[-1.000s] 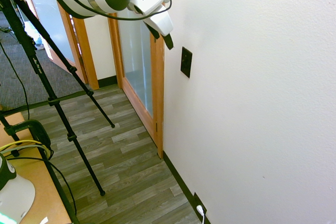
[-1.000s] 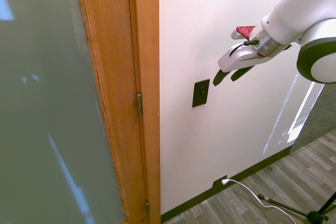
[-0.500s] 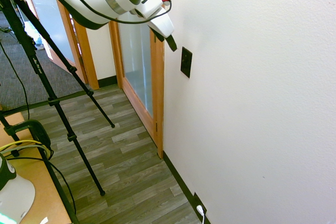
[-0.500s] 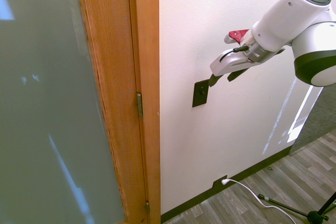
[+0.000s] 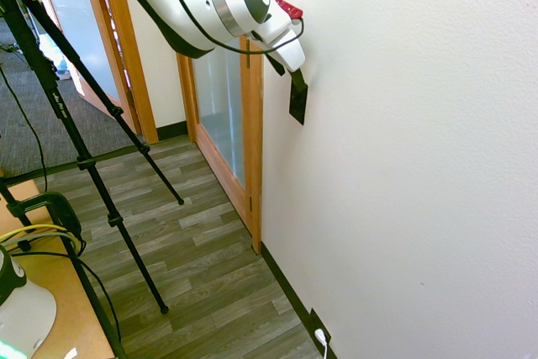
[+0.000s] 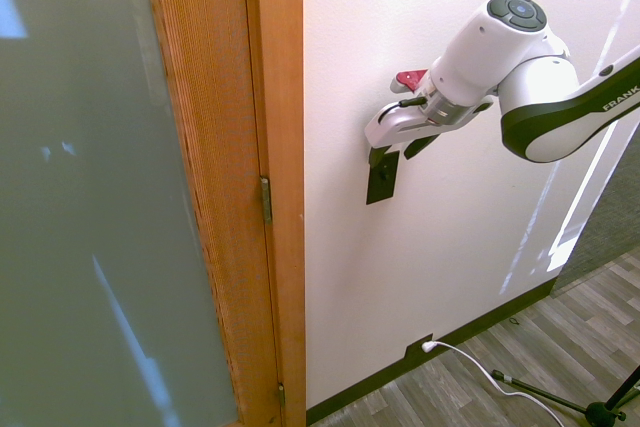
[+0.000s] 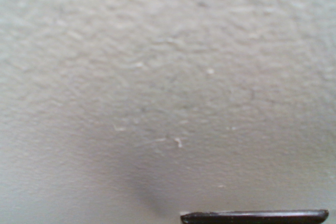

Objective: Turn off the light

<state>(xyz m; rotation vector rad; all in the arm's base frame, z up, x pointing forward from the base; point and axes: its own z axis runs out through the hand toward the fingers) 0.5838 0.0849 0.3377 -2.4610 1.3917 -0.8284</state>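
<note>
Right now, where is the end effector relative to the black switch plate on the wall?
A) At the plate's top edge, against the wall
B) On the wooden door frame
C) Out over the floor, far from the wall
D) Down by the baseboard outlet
A: in both exterior views the end effector sits at the top of the switch plate, close against the white wall.

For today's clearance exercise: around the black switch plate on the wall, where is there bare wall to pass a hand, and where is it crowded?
Bare wall lies below the switch plate down to the outlet, and to the side away from the wooden door frame. It is crowded at the plate's top, where the tool meets it, and tight between plate and frame.
</note>
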